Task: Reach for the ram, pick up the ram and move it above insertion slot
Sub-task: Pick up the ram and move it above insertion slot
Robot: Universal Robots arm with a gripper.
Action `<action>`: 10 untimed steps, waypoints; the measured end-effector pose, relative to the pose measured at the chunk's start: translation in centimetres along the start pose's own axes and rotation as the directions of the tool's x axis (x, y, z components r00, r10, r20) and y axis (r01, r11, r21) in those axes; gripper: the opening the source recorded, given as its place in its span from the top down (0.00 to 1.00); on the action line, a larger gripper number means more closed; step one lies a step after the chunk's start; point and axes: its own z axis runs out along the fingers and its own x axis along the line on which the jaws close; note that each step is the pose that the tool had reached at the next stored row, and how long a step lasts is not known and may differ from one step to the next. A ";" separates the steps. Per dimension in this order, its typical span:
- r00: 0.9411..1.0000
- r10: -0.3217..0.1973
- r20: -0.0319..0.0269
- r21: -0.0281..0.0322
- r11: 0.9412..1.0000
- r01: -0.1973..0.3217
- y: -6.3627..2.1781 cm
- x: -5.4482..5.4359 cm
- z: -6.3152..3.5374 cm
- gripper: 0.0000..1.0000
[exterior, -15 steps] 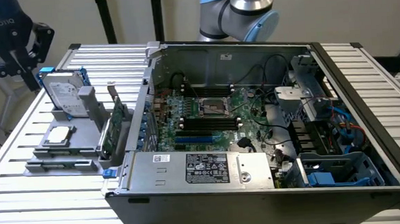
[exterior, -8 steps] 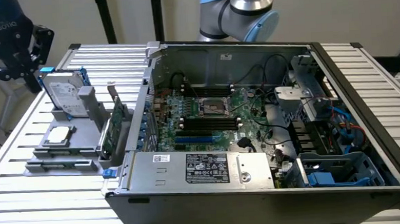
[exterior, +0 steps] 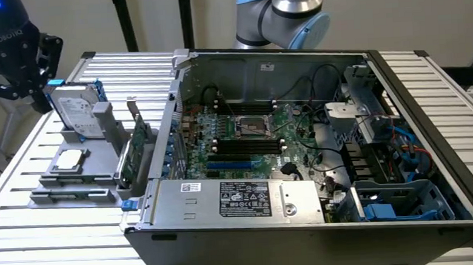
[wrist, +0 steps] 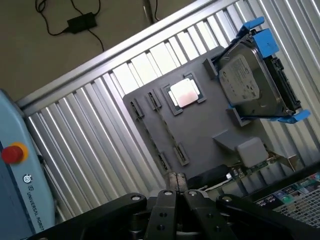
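Currently hovers over the ribbed silver aluminium slat table (wrist: 90,150) with the black jointed metal gripper (wrist: 176,176) pressed tip to tip, clasping nothing. Stands apart from the ram (exterior: 71,194), a long thin green circuit-board stick seated edge-on in a clipped slot of the flat matte grey plastic holder tray (wrist: 200,125), on the side away from the boxy silver hard drive in blue plastic rails (wrist: 250,82). Shares that tray with a square silver processor chip (wrist: 183,93) and a taller green expansion card (exterior: 139,137). Has open air above the tray; has the open black steel computer case (exterior: 307,244) just beside it. Reads ROBOTIQ on the gripper's body, UNIVERSAL ROBOTS on a blue-grey pendant (wrist: 20,200) bearing a round red button (wrist: 13,152).
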 end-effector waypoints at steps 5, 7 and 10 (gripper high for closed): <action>0.996 -0.091 -0.002 0.004 0.996 0.091 -0.01 0.0 0.40 0.89; 0.992 -0.126 -0.003 0.006 0.992 0.126 -0.01 0.0 0.59 0.89; 0.984 -0.181 -0.002 0.008 0.983 0.181 -0.02 0.0 0.91 0.89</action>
